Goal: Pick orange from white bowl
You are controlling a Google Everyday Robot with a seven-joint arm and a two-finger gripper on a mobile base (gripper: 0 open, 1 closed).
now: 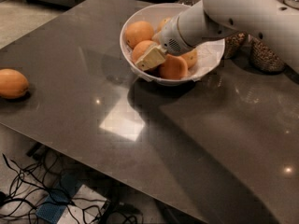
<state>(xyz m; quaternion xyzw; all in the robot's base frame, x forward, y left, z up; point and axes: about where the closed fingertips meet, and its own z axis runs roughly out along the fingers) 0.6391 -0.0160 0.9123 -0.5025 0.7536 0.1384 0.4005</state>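
Several oranges (138, 32) sit in the white bowl (210, 57); the gripper (150, 58) is lowered among them, its grip impossible to tell.

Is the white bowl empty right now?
No, several oranges sit in the white bowl, with the end effector down among them near its front rim.

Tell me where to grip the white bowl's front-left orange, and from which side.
Likely across the round middle of the orange, from above: the white bowl wall and neighbouring oranges block its sides. The gripper is in the bowl beside it.
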